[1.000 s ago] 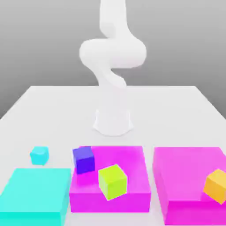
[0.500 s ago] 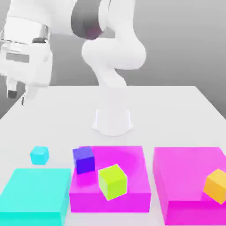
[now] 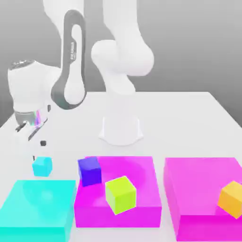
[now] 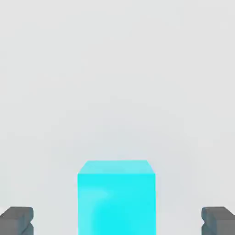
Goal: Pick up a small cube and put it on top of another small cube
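One white tabletop (image 3: 189, 113) carries everything in view. The white arm (image 3: 120, 61) rises from its round base at the centre rear and bends over toward the exterior view's left, wrist pointing down.

Three large flat blocks line the near edge. A magenta block (image 3: 203, 179) sits at the exterior view's right, a second magenta block (image 3: 137, 175) in the middle, and a flat cyan block (image 3: 38, 208) at the left. The middle one stands just beside the cyan block.

Smaller cubes, in descending order:
- a yellow-green cube (image 3: 121, 194) on the middle magenta block, at its near edge, turned at an angle;
- an orange cube (image 3: 232, 199) on the right magenta block, tilted, at the near right corner;
- a purple cube (image 3: 90, 170) on the middle magenta block, at its far left corner;
- the small cube (image 3: 42, 166) — cyan — resting on the tabletop just behind the flat cyan block, apart from it.

The hand (image 3: 37, 147) hangs directly above the small cube, not touching it. Its fingers (image 4: 17, 220) are spread wide — the hand view shows the small cube (image 4: 116, 197) centred between the two dark fingertips, with clear space either side. Nothing is gripped.
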`<state>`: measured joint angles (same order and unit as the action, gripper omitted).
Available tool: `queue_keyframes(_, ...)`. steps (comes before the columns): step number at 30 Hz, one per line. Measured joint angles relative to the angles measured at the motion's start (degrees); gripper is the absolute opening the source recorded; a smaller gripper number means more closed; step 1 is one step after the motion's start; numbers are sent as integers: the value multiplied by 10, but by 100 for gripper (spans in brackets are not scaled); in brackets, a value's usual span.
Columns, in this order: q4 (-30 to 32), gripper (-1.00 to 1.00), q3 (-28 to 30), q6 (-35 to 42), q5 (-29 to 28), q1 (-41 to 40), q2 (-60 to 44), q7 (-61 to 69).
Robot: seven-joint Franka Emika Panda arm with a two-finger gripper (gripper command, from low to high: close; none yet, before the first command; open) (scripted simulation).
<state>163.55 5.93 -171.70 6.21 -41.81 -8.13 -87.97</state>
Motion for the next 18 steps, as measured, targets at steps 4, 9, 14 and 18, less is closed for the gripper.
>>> queue_keyframes(4,-13,-100,-46,-60,16,-42,-74,13)
queue_keyframes(9,-13,-100,-46,-62,14,-42,-74,12)
queue_keyframes(14,-4,-100,-30,-19,-8,-31,-22,-6)
queue_keyframes(18,12,-100,-15,46,-52,-29,59,-37)
